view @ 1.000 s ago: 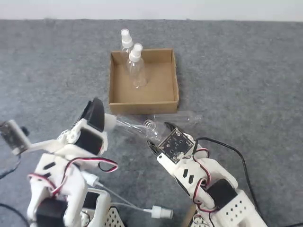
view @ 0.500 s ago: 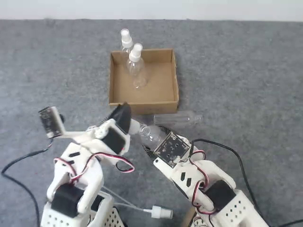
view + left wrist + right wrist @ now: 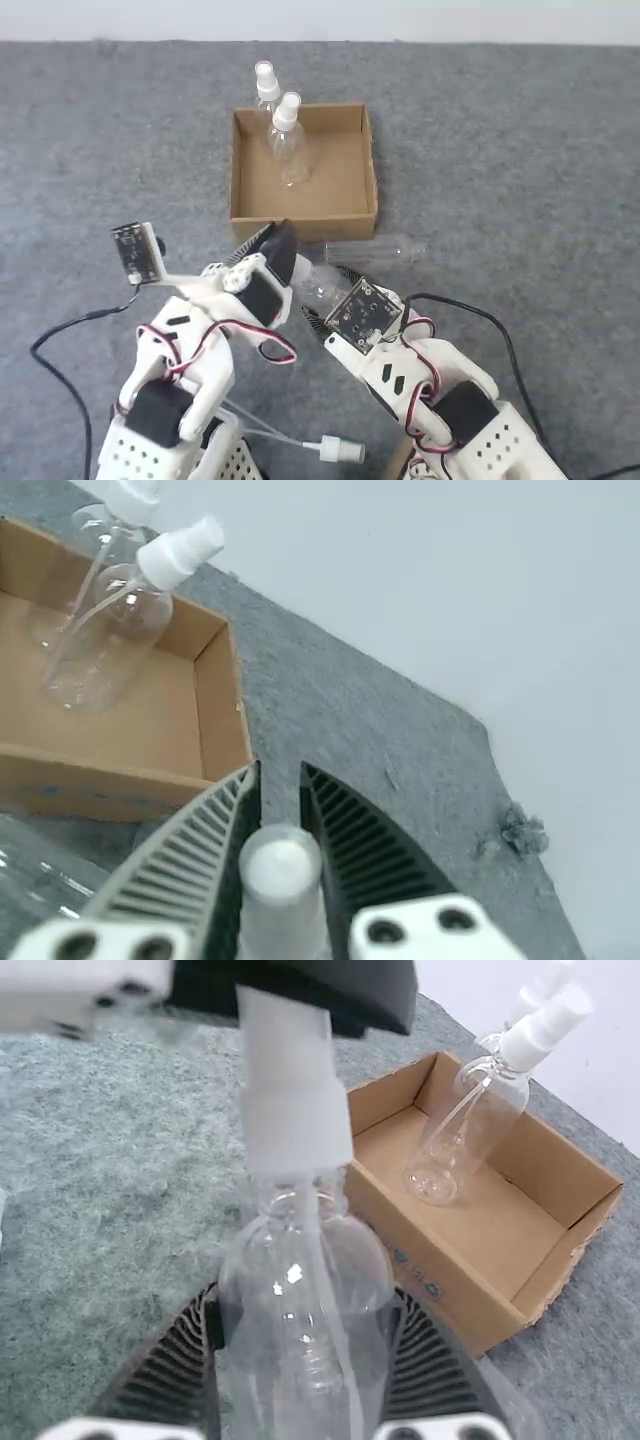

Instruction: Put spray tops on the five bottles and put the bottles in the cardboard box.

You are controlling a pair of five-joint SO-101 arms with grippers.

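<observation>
left pincer (image 3: 278, 780) is pinching the spray top (image 3: 281, 865) onto the bottle (image 3: 300, 1295) the right pincer (image 3: 300, 1380) is clamping; tilting may be risking cross-threading.

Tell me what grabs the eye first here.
In front of the brown cardboard box, the left gripper pinches a white spray top at the neck of a clear plastic bottle clamped in the right gripper. Two capped clear bottles stand inside the box by its far wall; another clear bottle lies on the grey carpet outside its near wall.
</observation>
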